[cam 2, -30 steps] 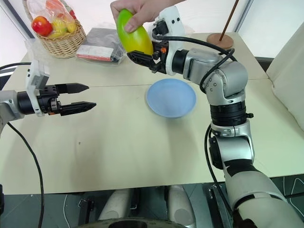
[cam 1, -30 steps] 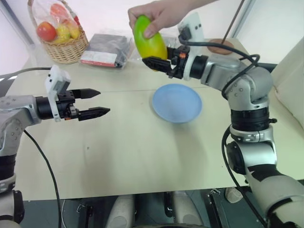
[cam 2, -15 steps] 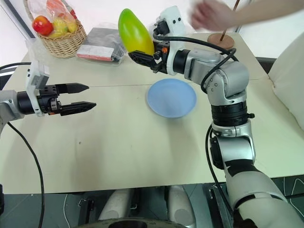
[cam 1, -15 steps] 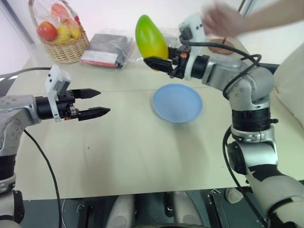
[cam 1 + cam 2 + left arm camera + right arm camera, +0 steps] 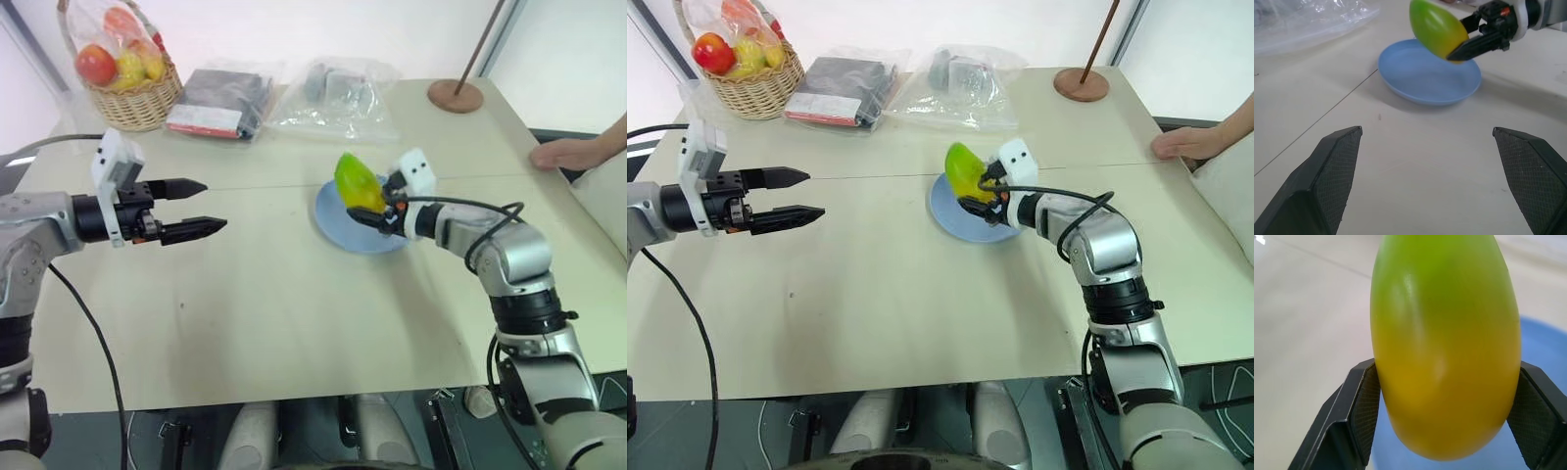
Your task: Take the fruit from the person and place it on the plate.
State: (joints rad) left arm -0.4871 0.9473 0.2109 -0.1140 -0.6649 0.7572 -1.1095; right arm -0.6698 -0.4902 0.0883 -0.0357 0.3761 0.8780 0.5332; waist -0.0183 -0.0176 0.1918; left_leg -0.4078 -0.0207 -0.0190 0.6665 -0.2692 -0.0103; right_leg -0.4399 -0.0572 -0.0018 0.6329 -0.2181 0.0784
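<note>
The fruit [image 5: 359, 183], a green mango turning yellow at its lower end, hangs just above the light-blue plate [image 5: 343, 231] near the table's middle. My right gripper [image 5: 373, 212] is shut on its yellow end, with both black fingers [image 5: 1360, 401] pressed against its sides. The person's hand [image 5: 568, 154] rests on the table's right edge, well away from the fruit. Over the left side of the table my left gripper [image 5: 201, 209] stands open and holds nothing, far from the plate [image 5: 1426, 79].
A wicker basket [image 5: 132, 98] of fruit sits at the back left. Beside it lie a dark packet [image 5: 217, 101] and a clear plastic bag [image 5: 338, 93]. A brown wooden disc with a pole [image 5: 456, 95] stands at the back right.
The person let go of the fruit and drew the hand back to the right edge. My right gripper carried the fruit down to just above the plate. The left arm stayed still.
</note>
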